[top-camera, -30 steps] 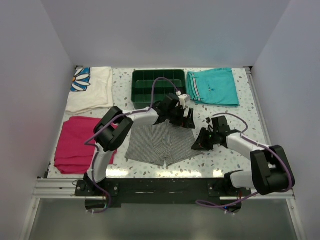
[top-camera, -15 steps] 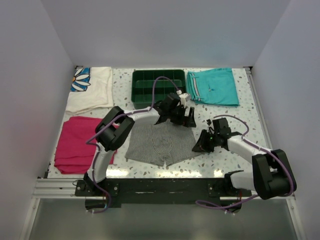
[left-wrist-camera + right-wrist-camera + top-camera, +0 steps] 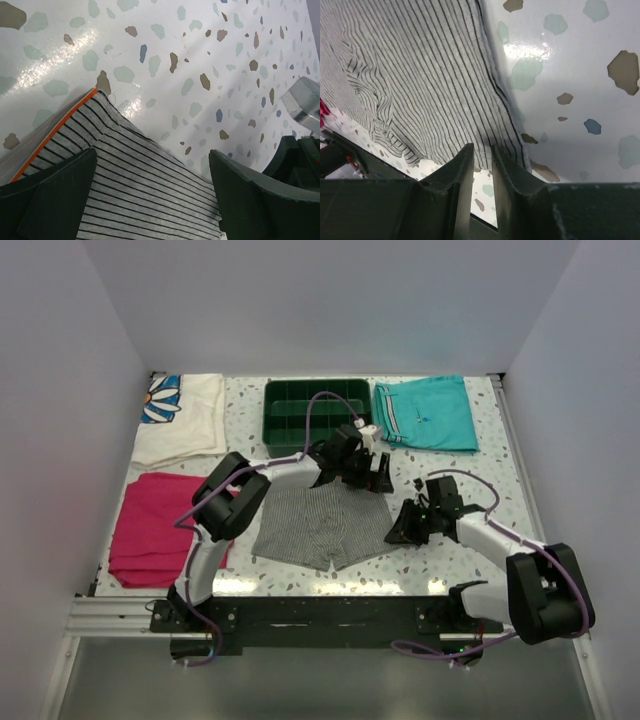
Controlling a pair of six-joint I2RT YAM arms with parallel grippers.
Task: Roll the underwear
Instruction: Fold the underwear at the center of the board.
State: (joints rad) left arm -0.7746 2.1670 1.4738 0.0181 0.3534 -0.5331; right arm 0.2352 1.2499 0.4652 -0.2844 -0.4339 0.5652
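Note:
The underwear point(image 3: 320, 525), grey-and-white striped, lies flat on the speckled table in front of the arms. My left gripper point(image 3: 372, 475) hovers over its far right corner with the jaws wide open. In the left wrist view the gripper point(image 3: 152, 151) straddles the striped cloth point(image 3: 140, 200), whose orange edge trim point(image 3: 50, 137) shows. My right gripper point(image 3: 400, 530) is at the near right leg hem. In the right wrist view its jaws point(image 3: 482, 146) are closed to a thin slit, with the tips on the hem of the cloth point(image 3: 420, 75).
A green tray point(image 3: 316, 383) stands at the back, just behind the left gripper. Teal shorts point(image 3: 425, 412) lie to its right. A magenta cloth point(image 3: 150, 525) and a white daisy-print cloth point(image 3: 180, 415) lie along the left side.
My right gripper has slid a little nearer and right along the underwear's right hem. My left gripper has stayed over the far right corner, and the underwear lies as before.

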